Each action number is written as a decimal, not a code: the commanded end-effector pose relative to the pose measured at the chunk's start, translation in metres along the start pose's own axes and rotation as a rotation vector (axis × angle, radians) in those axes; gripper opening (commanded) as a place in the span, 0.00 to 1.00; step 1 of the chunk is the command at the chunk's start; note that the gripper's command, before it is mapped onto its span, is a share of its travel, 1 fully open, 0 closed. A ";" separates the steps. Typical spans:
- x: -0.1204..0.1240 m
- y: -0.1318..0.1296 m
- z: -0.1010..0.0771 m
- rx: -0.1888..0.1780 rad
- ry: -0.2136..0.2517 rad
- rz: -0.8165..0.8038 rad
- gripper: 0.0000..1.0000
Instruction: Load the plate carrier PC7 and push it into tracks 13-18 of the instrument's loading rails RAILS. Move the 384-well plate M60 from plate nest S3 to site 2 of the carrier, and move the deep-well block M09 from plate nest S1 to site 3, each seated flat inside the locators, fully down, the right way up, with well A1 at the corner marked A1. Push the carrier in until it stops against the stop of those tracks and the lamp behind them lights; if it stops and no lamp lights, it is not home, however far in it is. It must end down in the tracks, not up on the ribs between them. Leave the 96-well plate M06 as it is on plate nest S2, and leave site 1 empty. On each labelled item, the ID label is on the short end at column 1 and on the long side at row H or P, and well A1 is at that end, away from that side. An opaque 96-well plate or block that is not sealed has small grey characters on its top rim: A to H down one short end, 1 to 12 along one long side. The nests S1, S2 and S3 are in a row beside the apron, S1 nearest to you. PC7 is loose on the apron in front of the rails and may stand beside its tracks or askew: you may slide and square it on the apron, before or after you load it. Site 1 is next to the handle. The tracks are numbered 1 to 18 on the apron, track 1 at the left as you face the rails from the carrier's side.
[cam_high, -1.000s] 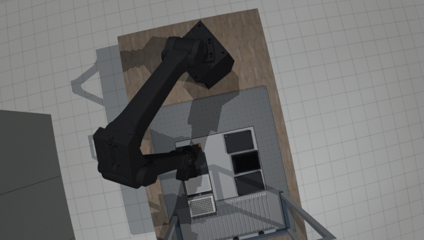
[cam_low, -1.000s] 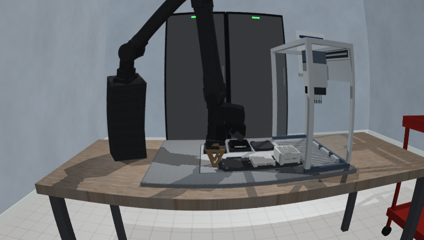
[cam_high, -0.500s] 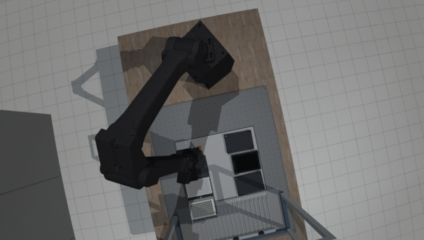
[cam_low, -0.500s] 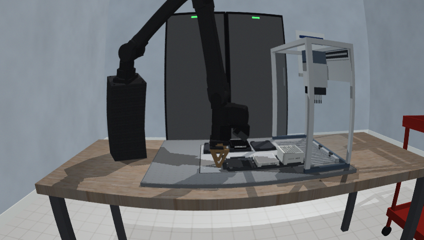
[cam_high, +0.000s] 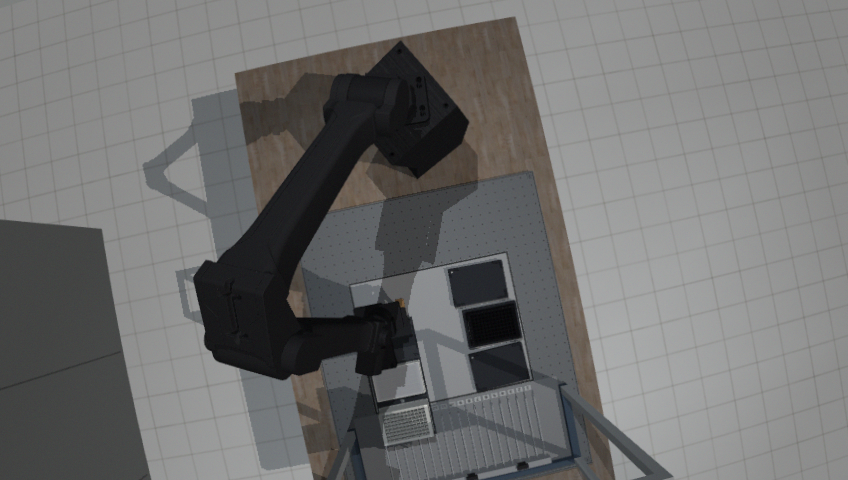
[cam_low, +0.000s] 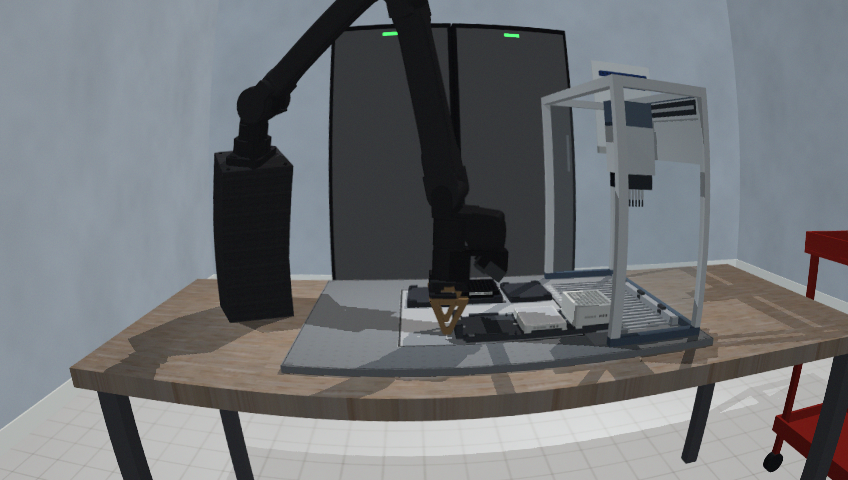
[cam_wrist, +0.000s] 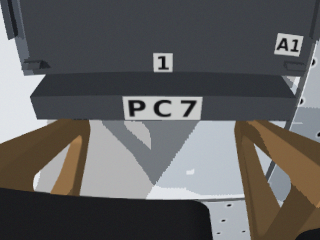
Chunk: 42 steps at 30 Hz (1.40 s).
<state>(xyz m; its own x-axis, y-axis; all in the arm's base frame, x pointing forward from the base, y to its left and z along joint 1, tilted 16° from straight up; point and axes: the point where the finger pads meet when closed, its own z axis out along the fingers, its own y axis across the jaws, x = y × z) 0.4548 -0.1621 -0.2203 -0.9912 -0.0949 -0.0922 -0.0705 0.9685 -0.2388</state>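
The dark carrier PC7 (cam_high: 399, 380) lies on the apron with its far end at the left tracks of the rails RAILS (cam_high: 476, 431). The white 384-well plate M60 (cam_high: 398, 380) sits in the middle site. The white deep-well block M09 (cam_high: 407, 423) sits in the end site, at the rail mouth. My gripper (cam_high: 399, 315) is open, with its brown fingers against the handle end. In the wrist view the gripper (cam_wrist: 160, 136) faces the handle labelled PC7 (cam_wrist: 162, 107). Behind the handle, site 1 (cam_wrist: 162, 62) is empty and has an A1 mark (cam_wrist: 288, 44). The gripper (cam_low: 449, 318) stands low over the apron.
The black 96-well plate M06 (cam_high: 490, 324) sits on the middle nest. The nests on either side of it (cam_high: 477, 282) (cam_high: 499, 365) are dark and bare. A white frame with a pipetting head (cam_low: 630, 154) stands over the rails. The arm's base column (cam_low: 252, 231) stands at the table's far left.
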 end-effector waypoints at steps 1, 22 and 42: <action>-0.041 0.002 -0.006 0.014 -0.066 -0.005 0.80; -0.060 0.002 -0.008 0.014 -0.066 -0.004 0.80; -0.080 0.003 -0.011 0.015 -0.068 -0.005 0.80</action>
<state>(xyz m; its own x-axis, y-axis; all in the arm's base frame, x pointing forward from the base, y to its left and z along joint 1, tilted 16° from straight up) 0.4932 -0.1580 -0.2148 -0.9911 -0.0939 -0.0940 -0.0690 0.9684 -0.2398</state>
